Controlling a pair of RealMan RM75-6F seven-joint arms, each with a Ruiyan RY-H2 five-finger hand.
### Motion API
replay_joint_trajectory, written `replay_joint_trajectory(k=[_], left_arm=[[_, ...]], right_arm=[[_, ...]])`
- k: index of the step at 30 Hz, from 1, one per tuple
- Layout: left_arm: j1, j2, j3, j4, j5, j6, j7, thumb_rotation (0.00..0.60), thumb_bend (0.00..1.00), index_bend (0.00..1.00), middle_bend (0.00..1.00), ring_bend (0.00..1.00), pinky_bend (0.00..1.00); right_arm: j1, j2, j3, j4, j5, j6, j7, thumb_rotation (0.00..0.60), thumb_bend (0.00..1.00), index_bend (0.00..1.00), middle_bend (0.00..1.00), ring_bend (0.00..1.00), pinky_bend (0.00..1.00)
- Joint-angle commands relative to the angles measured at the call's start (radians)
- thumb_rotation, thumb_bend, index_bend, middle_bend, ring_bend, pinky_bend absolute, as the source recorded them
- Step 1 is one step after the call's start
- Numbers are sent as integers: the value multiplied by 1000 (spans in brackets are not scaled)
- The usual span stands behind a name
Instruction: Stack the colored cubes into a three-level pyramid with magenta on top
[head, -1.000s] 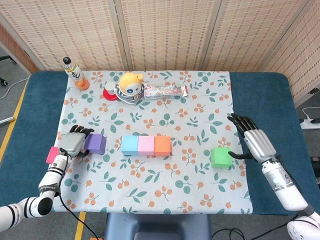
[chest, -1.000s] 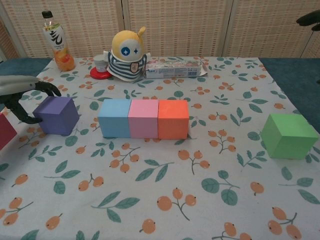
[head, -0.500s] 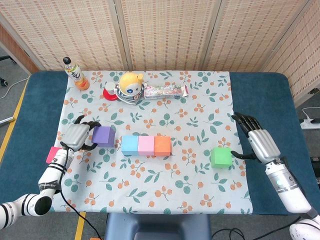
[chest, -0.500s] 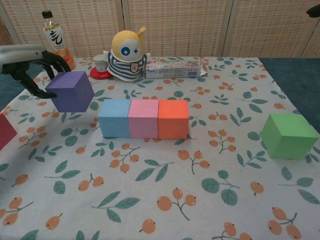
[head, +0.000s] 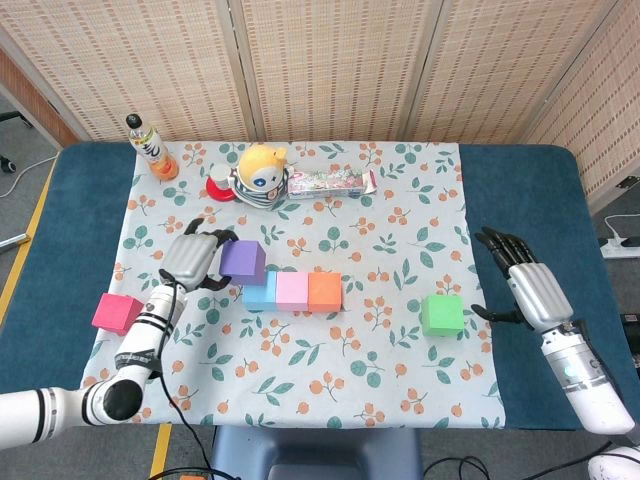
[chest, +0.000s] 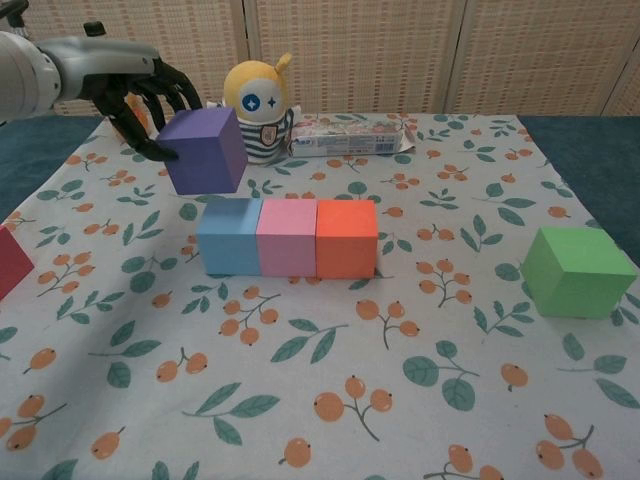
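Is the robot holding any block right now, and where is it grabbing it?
Yes. The left hand holds the purple cube by its left side, lifted above the table. The right hand holds nothing.

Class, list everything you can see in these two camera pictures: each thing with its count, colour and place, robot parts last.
purple cube: 1, purple, held in the air above the blue cube
row of cubes: 3, blue, pink, orange, side by side mid-cloth
green cube: 1, green, right side of cloth
magenta cube: 1, magenta, left cloth edge
bottle: 1, orange drink, far left corner
plush toy: 1, yellow, striped, far centre
packet: 1, beside the toy
left hand: grips the purple cube
right hand: open, right of the green cube
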Motion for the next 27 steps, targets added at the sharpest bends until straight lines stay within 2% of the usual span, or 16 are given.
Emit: replay_joint_trajectory(k=[1, 11, 16, 17, 24, 27], left_arm=[[-72, -51, -14, -35, -101, 73, 84, 600, 323, 364, 483, 344, 91], [-137, -120, -2, -49, -187, 172, 175, 600, 324, 334, 480, 354, 100], [-145, -139, 3, -36, -200, 185, 184, 600, 322, 285, 418, 339, 114], [-147, -142, 4, -36, -205, 186, 186, 600, 322, 266, 399, 325, 116], [-149, -119, 2, -63, -259, 140, 181, 600, 325, 25, 110, 42, 139], [-143, -100, 7, -77, -241, 125, 168, 600, 323, 0, 63, 5, 131]], right_arm=[[-4, 3, -1, 6, -3, 1, 9, 600, 50, 0, 0, 0, 0], [-12, 4, -6, 30, -15, -6, 46, 600, 50, 0, 0, 0, 0], [-15, 3, -6, 42, -18, -6, 61, 600, 50, 0, 0, 0, 0], [-16, 3, -6, 43, -18, -7, 63, 600, 50, 0, 0, 0, 0], [-18, 7, -4, 44, -21, -7, 77, 600, 50, 0, 0, 0, 0], [-21, 10, -2, 44, -22, -3, 80, 600, 50, 0, 0, 0, 0]])
